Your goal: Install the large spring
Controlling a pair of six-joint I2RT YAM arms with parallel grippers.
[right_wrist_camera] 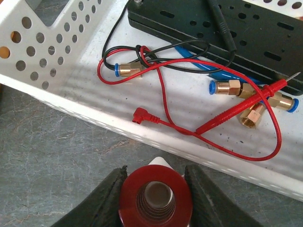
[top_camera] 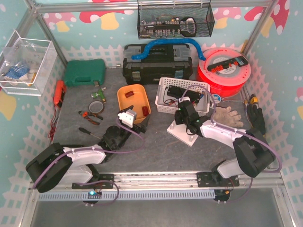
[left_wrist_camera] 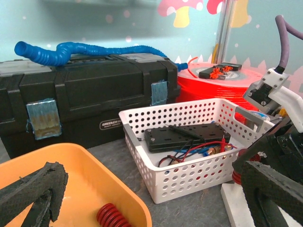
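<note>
Mid-frame we see a rounded orange plastic bin (top_camera: 137,101), left gripper (top_camera: 136,114) at its lower edge, white perforated basket (top_camera: 159,97) to its right, right gripper (top_camera: 182,117) over a flat white plate (top_camera: 184,135) below that, black toolbox (top_camera: 158,68) and red reel (top_camera: 225,75) above.

The large spring (right_wrist_camera: 129,203) is red with thick coils. The right wrist view shows it end-on, its open bore facing the camera. It is clamped between the black pads of the right pincer (right_wrist_camera: 155,183), standing over a corner of the white base (top_camera: 181,134), which lies flat on the desk (right_wrist_camera: 57,142).
</note>
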